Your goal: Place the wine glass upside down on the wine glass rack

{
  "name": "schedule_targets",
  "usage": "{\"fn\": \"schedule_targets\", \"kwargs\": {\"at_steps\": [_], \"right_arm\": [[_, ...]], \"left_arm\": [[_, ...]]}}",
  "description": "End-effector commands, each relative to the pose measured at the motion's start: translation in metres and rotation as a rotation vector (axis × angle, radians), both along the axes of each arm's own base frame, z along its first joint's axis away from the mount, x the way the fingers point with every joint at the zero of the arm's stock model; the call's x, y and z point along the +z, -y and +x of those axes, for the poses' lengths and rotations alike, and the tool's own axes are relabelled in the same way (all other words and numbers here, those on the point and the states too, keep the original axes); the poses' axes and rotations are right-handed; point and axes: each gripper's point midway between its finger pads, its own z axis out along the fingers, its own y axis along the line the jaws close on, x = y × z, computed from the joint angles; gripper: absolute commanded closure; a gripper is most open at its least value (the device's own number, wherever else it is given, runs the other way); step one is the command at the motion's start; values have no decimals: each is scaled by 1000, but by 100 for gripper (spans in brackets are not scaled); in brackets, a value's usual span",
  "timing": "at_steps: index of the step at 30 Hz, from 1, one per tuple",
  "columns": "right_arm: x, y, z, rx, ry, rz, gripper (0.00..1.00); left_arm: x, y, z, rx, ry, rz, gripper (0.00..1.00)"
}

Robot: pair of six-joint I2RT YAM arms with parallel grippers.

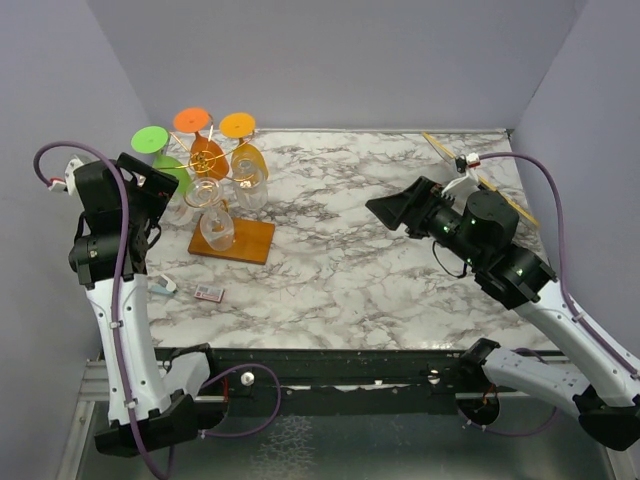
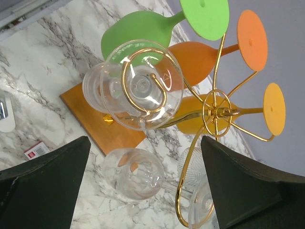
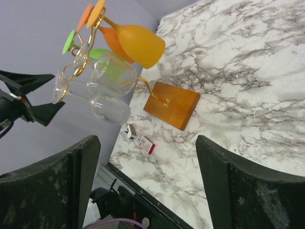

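Note:
The wine glass rack (image 1: pixel 245 240) stands at the left of the marble table, its gold wire arms (image 2: pixel 217 112) rising from an orange-brown wooden base (image 2: pixel 90 119) (image 3: pixel 174 102). A clear wine glass (image 2: pixel 136 174) (image 1: pixel 215 230) hangs upside down from a curled arm, its foot resting in the gold loop. My left gripper (image 2: pixel 145 157) (image 1: pixel 160 200) is open, one finger on either side of that glass and touching nothing. Further right, my right gripper (image 1: pixel 385 208) (image 3: pixel 147 143) hovers open and empty over the table's middle.
Green (image 1: pixel 165 165), orange (image 1: pixel 205 150) and yellow (image 1: pixel 245 155) glasses and other clear ones (image 2: pixel 143 86) hang on the rack. A small red-and-white box (image 1: pixel 209 293) and a white-teal item (image 1: pixel 165 285) lie near the front left. Thin sticks (image 1: pixel 440 145) lie at the back right.

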Motion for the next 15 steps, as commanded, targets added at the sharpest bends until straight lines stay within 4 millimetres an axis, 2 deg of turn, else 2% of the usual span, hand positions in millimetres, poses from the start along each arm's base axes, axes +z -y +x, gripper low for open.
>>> {"fn": "schedule_targets", "kwargs": {"at_steps": [1,9,12,15], "right_arm": [[-8,2,-5,26,-13,-68,13],[-13,6,-1,-2,-24,-105,12],[-12,12,1,-25,-19,-132,12],[-11,23,2,-65,-7,-175,12]], "left_arm": [[16,-15,-23,59,-25,144,1],[27,-25,-47,139,-29,196,1],[44,-28,-53,154,-3,236,1],[71,-23,-58,108,54,299,1]]}}
